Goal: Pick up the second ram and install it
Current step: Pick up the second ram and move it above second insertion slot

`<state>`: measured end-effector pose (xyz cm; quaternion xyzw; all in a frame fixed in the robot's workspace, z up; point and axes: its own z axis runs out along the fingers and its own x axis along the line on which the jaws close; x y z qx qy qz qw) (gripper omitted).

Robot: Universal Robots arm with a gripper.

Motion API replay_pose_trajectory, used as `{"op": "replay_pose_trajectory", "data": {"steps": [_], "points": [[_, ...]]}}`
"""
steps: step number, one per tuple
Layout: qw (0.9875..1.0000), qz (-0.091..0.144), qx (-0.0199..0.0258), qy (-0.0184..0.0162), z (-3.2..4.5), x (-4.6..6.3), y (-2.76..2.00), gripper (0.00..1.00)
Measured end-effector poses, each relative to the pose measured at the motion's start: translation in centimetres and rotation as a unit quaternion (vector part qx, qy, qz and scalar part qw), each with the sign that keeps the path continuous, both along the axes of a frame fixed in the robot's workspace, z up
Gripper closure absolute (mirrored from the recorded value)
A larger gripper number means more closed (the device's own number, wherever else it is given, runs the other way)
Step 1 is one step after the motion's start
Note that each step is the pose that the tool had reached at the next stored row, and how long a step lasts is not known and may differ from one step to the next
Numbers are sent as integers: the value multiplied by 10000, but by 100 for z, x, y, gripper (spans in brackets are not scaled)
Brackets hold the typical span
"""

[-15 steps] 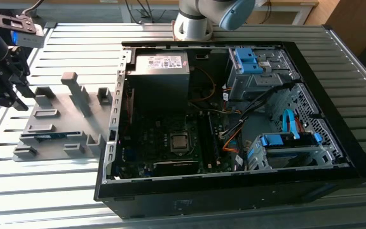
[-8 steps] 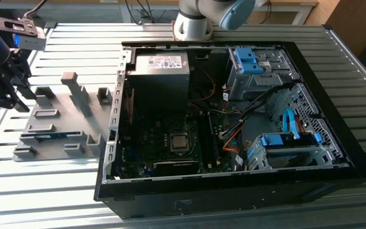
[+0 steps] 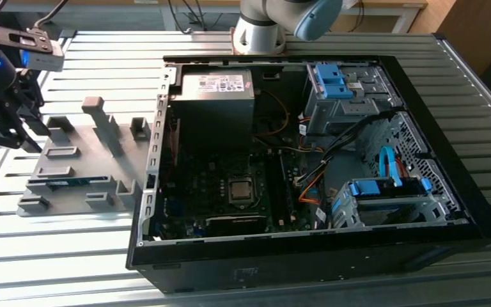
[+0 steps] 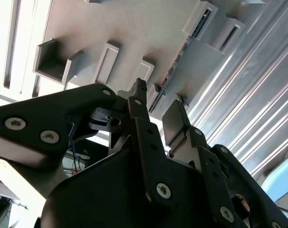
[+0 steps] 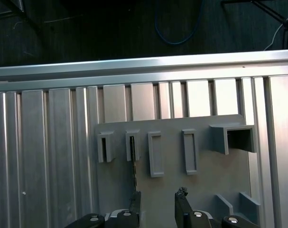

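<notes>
I am the gripper at the exterior view's left edge, beside the grey slotted tray and well apart from the open computer case. My arm's base stands on the far side of that case. I point down over the tray, which lies on the slatted metal table. My fingers are spread apart with nothing between them; in the second wrist view the gap between the two black fingers shows the end of the second ram in its tray slot, and the table, behind it. The second ram sits in the tray, a blue-green strip near its front end in the exterior view. In the first wrist view the second ram shows edge-on as a thin dark line running from one slot toward one of my fingertips, not in my grasp. In the second wrist view it runs along the tray past my fingertips.
</notes>
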<state>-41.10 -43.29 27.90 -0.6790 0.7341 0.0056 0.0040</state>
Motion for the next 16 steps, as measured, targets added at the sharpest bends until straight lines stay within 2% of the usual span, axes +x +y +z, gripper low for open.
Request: {"op": "replay_pose_trajectory", "data": {"steps": [16], "points": [[10000, 0, 0, 0, -110, -1, -5, 59]]}}
